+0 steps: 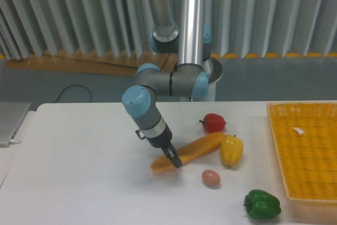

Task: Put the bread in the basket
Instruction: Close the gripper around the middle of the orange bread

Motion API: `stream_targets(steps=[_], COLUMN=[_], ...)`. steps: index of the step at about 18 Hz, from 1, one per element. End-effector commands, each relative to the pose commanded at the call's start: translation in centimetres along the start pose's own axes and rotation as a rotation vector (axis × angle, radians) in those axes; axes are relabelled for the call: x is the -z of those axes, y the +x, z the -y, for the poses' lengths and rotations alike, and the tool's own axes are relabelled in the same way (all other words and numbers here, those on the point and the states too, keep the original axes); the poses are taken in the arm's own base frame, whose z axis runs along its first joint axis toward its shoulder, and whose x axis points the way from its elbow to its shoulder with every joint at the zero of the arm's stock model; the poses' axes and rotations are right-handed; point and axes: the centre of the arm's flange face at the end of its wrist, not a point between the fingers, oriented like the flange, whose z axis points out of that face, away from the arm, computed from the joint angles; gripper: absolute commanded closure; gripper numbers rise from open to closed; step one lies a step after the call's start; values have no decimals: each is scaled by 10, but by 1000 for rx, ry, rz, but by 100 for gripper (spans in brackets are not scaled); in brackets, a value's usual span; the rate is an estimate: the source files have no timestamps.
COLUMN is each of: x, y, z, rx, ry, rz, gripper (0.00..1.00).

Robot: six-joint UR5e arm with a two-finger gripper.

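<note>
The bread (192, 150) is a long orange-yellow loaf lying slantwise in the middle of the white table, its right end close to a yellow pepper. My gripper (173, 157) is shut on the bread near its left end, one dark finger crossing in front of the loaf. That left end looks slightly raised off the table. The basket (305, 154) is a big yellow woven tray at the right edge of the table, with a small white tag inside, well away from the gripper.
A red pepper (214, 122) sits just behind the bread's right end and a yellow pepper (231, 150) touches or nearly touches it. An egg (211, 177) lies in front of the loaf. A green pepper (261, 204) sits near the basket's front corner.
</note>
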Motion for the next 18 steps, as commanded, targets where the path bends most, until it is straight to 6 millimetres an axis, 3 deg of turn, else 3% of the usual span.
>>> stream_targets(steps=[10,12,13,18], x=[13,11,10,10], y=[-7,-6,-6,-5], z=[-2,-1,-1,0], rx=[11,10,11,15], ry=[17,15,15,12], rz=[17,14,14,13], gripper=[45,49,57,57])
